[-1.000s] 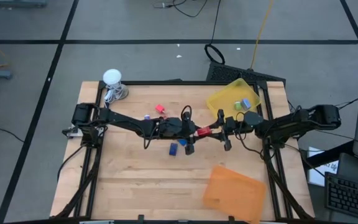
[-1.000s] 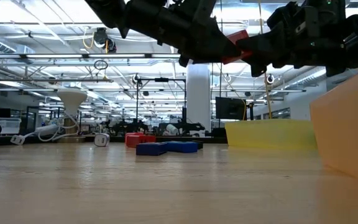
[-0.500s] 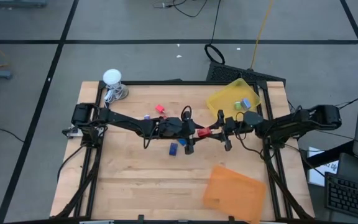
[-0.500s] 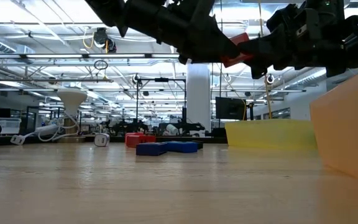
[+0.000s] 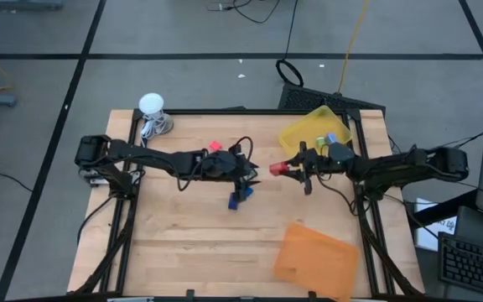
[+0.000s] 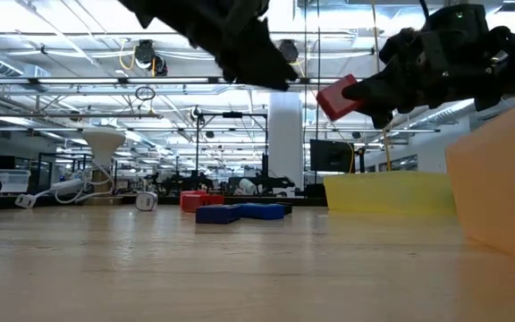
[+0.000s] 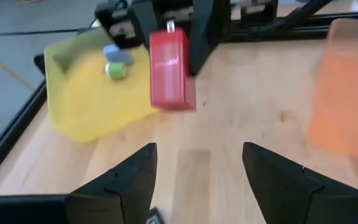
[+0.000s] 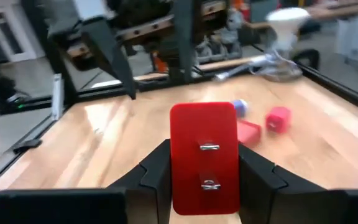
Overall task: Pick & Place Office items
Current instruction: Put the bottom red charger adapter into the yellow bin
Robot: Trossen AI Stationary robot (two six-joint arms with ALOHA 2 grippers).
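Red block (image 6: 337, 97): an office item, now being carried by the right gripper (image 5: 285, 169) alone, clamped between its two fingers above the table's (image 5: 183, 252) middle, just short of the yellow tray (image 5: 302, 134). A second ago both grippers were meeting on this piece; the left gripper (image 5: 246, 172) is now standing apart from it, pulled back toward its own side, jaws spread and holding nothing. In the left wrist view the block (image 7: 168, 68) is hanging clear beyond the parted fingers (image 7: 120, 186).

Orientation: the long axis is running in line with the right gripper's fingers (image 8: 154, 171), the free end pointing toward the left arm; the broad face with two small metal clips is showing to the right wrist camera (image 8: 204, 158). In the low view it is sitting tilted, one corner down.

Other pieces: dark blue blocks (image 5: 238, 197) and a red one (image 5: 215, 147) are lying on the table; a light blue piece (image 5: 332, 139) is lying in the yellow tray. The orange tray (image 5: 313, 260) is lying near the table's front edge.
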